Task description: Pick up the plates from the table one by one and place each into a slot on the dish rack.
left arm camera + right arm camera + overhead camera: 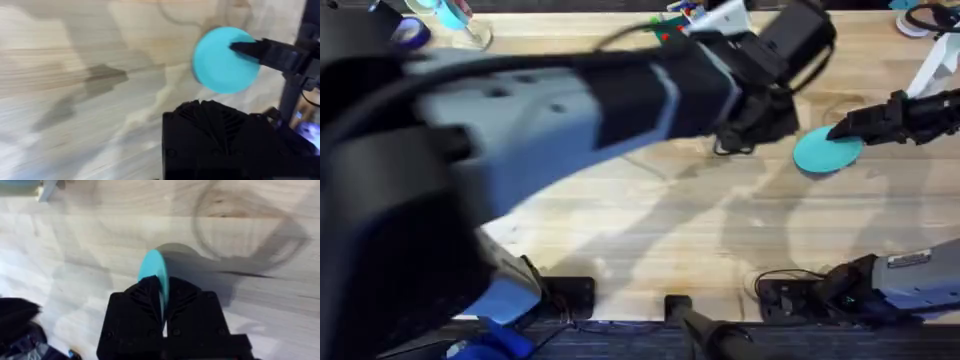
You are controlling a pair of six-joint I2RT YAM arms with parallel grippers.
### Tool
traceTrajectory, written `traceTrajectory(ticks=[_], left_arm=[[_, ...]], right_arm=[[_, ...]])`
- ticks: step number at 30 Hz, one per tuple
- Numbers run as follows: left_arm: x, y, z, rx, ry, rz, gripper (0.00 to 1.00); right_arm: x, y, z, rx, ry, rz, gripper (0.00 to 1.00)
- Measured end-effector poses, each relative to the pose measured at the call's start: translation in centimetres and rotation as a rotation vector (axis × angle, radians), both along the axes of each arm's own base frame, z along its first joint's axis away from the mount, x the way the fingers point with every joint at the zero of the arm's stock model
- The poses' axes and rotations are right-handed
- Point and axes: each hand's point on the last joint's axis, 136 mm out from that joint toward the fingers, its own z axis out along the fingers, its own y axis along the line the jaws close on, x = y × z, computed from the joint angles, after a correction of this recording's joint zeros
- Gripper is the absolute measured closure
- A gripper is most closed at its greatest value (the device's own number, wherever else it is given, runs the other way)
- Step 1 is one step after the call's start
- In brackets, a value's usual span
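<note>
While the left arm [520, 110] looms large and blurred under the overhead camera, its gripper [752, 128] seems closed and empty, though blur makes that uncertain. Farther right, the right gripper [840, 130] pinches the teal-blue plate [825, 152] by its rim above the table [650, 230]; the plate is plain, without lettering.

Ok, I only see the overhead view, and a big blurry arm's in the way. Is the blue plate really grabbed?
Observer: Yes. The right wrist view shows the right gripper shut on the teal plate, seen edge-on between its jaws.
Operator: Just on the rim?
Observer: No. In the left wrist view one of its fingers reaches almost to the middle of the plate's round face.
</note>
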Motion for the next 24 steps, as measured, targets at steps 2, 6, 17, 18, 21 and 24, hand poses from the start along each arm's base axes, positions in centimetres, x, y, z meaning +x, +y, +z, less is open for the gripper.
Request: traceTrajectory(ticks=[2,6,17,18,21,24], left_arm=[[0.9,2.1,0.8,0.035,-0.020,0.027,0.961],[3.2,6.2,2.8,0.071,-0.070,0.091,0.962],[6.5,18.7,10.3,0.271,-0.354,0.209,0.962],[6.5,19.9,10.8,0.298,-0.373,0.214,0.962],[6.2,23.4,11.6,0.380,-0.398,0.230,0.962],[5.8,26.4,12.0,0.449,-0.400,0.248,0.961]], right_arm=[[0.5,-0.2,0.0,-0.003,-0.007,-0.024,0.962],[0.8,-0.4,0.3,-0.010,-0.012,-0.055,0.969],[2.4,-0.1,4.4,-0.131,-0.152,-0.031,0.970],[2.7,0.5,5.0,-0.140,-0.171,-0.015,0.970],[3.7,2.9,7.3,-0.179,-0.255,0.061,0.970],[4.3,5.7,9.9,-0.211,-0.349,0.141,0.970]])
